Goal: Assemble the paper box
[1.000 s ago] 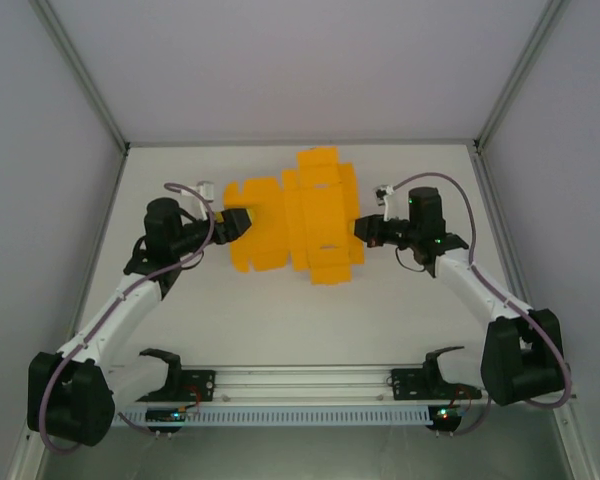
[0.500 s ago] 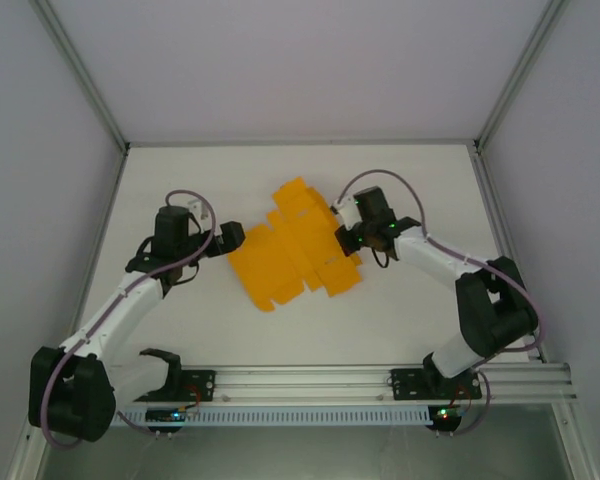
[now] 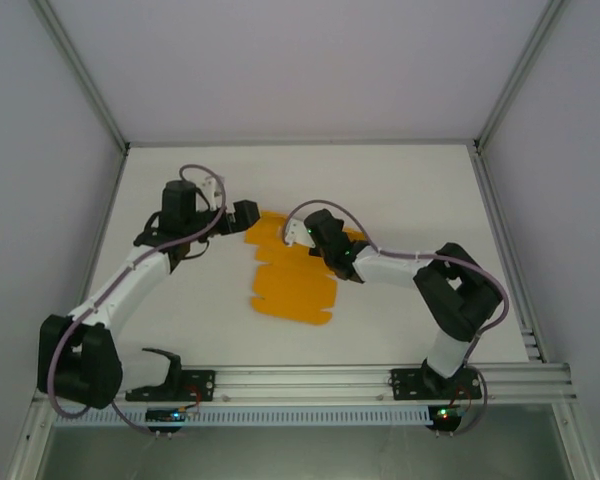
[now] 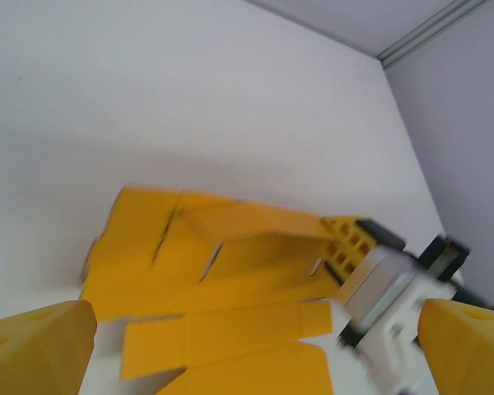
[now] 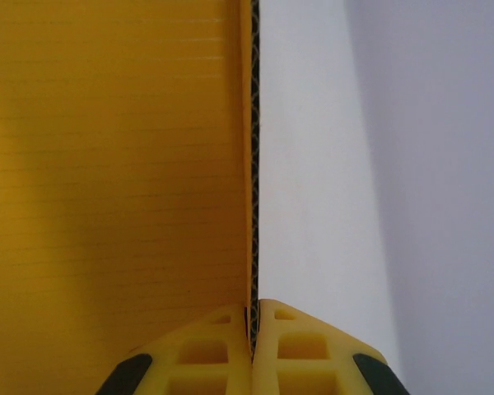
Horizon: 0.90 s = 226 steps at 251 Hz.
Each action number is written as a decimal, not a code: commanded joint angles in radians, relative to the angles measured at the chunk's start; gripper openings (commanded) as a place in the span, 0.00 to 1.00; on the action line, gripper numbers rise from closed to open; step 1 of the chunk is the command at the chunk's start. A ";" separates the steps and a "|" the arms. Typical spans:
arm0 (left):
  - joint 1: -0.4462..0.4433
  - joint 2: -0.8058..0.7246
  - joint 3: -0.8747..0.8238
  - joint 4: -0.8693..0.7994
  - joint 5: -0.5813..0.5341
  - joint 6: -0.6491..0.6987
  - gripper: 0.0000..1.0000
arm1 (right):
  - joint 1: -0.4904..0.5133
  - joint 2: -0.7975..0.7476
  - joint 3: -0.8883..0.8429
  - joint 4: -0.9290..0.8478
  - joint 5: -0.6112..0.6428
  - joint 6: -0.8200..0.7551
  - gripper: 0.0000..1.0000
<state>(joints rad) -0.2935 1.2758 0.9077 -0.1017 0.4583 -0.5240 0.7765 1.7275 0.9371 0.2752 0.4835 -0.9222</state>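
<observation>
Closest to us, we see the paper box (image 3: 292,285) lying as an orange-yellow sheet with flaps, near the middle of the white table (image 3: 400,190). A little farther back, the right gripper (image 5: 253,317) reaches across and pinches one edge of the sheet tight between its two fingers. Farthest back, the left gripper (image 3: 248,213) sits just beside the sheet's far left corner. We see its fingers (image 4: 33,346) spread wide apart, holding nothing.
</observation>
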 commanded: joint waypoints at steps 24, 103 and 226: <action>-0.052 0.128 0.124 -0.029 0.053 -0.007 0.97 | 0.027 0.009 -0.018 0.160 0.062 -0.147 0.00; -0.078 0.282 0.160 0.033 0.155 -0.073 0.62 | 0.028 0.003 -0.028 0.155 0.047 -0.089 0.00; -0.105 0.354 0.130 0.216 0.210 -0.169 0.27 | 0.043 -0.020 -0.062 0.199 -0.012 -0.036 0.00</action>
<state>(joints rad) -0.3893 1.6176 1.0405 0.0051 0.6262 -0.6563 0.8032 1.7279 0.8989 0.4419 0.5087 -0.9730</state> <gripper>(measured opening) 0.297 0.045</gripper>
